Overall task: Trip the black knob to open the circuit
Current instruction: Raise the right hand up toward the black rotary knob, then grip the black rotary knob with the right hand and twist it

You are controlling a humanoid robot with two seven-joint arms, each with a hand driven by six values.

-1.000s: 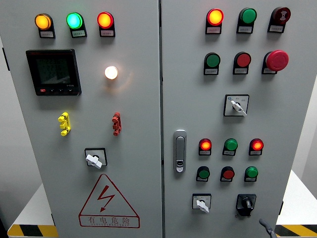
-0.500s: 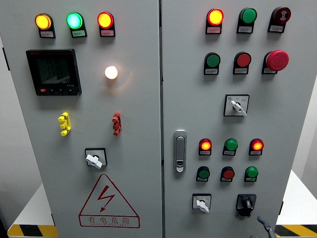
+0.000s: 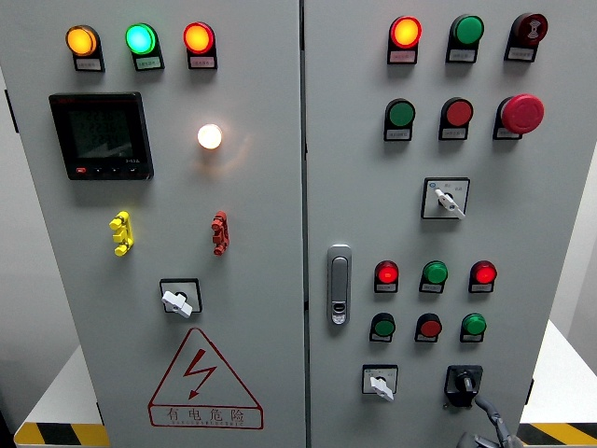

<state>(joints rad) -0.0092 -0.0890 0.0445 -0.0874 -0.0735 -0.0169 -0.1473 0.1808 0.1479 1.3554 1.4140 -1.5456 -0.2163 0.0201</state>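
Hand: we are seeing only a thin grey finger and a bit of grey palm of our right hand (image 3: 487, 425) at the bottom edge, right of the middle; we cannot tell whether it is spread or curled.
Change: half a second back that fingertip was sitting lower and clear of the switch; now it is reaching up until it is touching, or almost touching, the lower right edge of the small black rotary knob (image 3: 463, 381).
Meaning: we are judging that the approach is nearly over and the turn itself is not yet begun, since the knob is pointing the same way as before.
Knob's place: it is sitting on its black square plate at the lower right of the grey steel cabinet door (image 3: 550, 215), just right of the white-handled selector switch (image 3: 380, 383).
Neighbours: the row of small green and red round pushbuttons (image 3: 428, 327) is hanging just above.
Other arm: our left is showing nowhere.
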